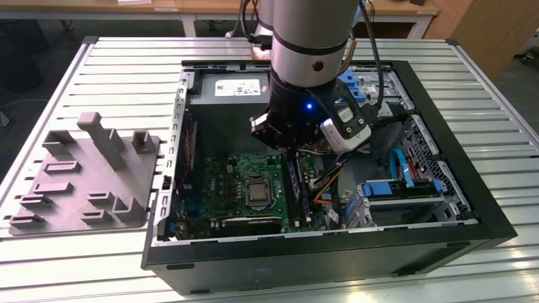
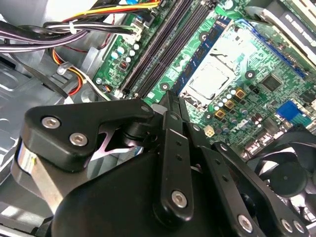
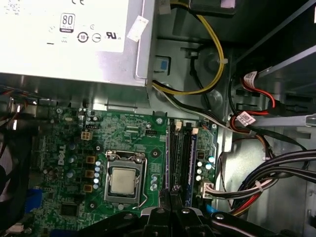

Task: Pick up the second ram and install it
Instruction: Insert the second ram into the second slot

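Currently the open black metal computer case (image 1: 320,262) on the slatted metal table (image 1: 126,82) holds a green motherboard (image 3: 64,143), a silver power supply box (image 3: 74,59) at its far end and bundled cables (image 3: 276,173). The long blue ram stick (image 2: 202,52) stands at the black slots beside the square processor socket (image 3: 122,180). The black gripper (image 2: 174,98) hangs over it, tips drawn together; whether they pinch it cannot be told.
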Tool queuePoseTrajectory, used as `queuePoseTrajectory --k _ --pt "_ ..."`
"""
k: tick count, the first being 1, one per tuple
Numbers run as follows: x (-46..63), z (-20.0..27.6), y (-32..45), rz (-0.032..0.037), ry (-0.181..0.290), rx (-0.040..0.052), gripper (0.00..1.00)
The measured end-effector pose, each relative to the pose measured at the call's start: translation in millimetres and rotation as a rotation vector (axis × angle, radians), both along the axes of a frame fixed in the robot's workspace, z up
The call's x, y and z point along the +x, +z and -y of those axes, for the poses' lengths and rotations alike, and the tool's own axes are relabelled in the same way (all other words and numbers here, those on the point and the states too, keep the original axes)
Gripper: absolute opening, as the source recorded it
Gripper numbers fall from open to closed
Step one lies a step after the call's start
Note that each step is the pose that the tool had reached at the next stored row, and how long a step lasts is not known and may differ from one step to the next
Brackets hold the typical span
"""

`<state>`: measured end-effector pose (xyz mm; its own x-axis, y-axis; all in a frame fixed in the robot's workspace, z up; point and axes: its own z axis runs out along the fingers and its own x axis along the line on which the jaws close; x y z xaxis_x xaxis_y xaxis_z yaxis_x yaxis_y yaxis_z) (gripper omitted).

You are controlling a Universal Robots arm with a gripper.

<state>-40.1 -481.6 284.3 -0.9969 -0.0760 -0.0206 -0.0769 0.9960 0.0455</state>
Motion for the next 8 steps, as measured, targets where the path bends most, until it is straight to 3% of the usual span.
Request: queuePoseTrajectory --k 8 --pt "6.8 0.5 -5.5 -0.0008 -0.001 -0.0002 0.11"
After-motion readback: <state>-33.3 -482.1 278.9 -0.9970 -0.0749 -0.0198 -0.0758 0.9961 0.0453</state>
